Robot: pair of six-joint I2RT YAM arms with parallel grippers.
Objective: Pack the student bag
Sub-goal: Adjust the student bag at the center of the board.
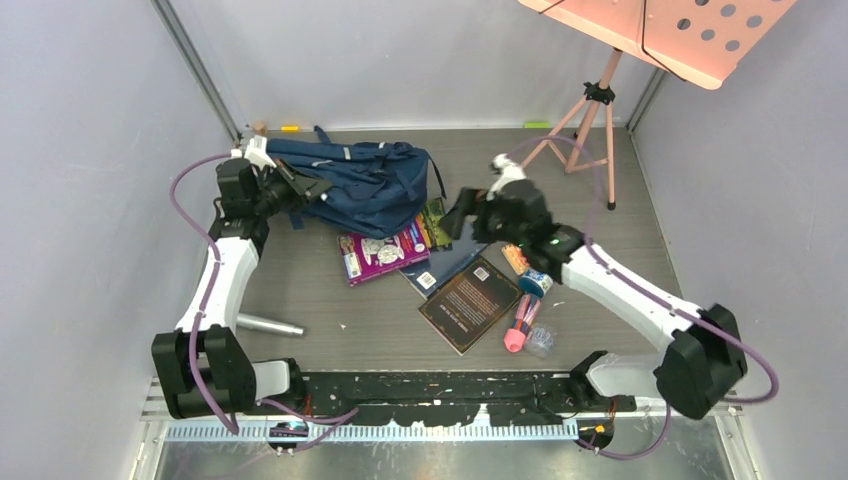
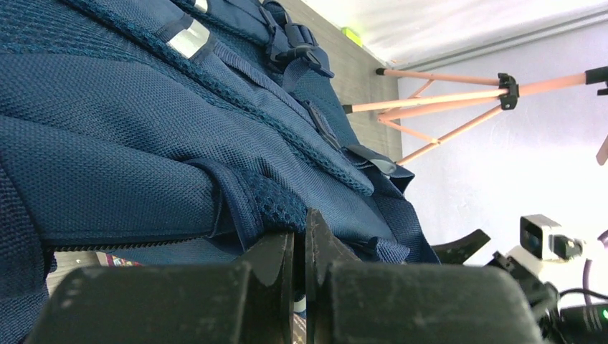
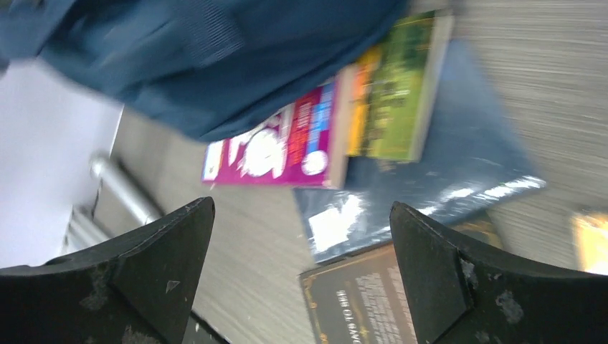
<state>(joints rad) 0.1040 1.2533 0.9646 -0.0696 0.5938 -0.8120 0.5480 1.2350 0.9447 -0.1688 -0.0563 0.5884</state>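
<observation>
The student bag (image 1: 365,180), navy blue with pale stripes, lies at the back of the table, and its lower edge rests over a magenta book (image 1: 382,255). My left gripper (image 1: 305,190) is at the bag's left end. In the left wrist view this left gripper (image 2: 300,229) is shut, pinching a fold of the bag's (image 2: 143,143) mesh fabric at its tips. My right gripper (image 1: 462,215) hovers open over the books to the right of the bag. In its own view the right gripper (image 3: 301,215) holds nothing, and the bag (image 3: 201,57) is beyond it.
A green book (image 1: 435,222), a blue book (image 1: 445,265) and a dark book (image 1: 470,303) lie beside the magenta one. A pink item (image 1: 518,325), a clear cup (image 1: 541,340) and a tape roll (image 1: 535,282) sit to the right. A metal cylinder (image 1: 268,324) lies at left. A pink music stand (image 1: 600,95) stands at the back right.
</observation>
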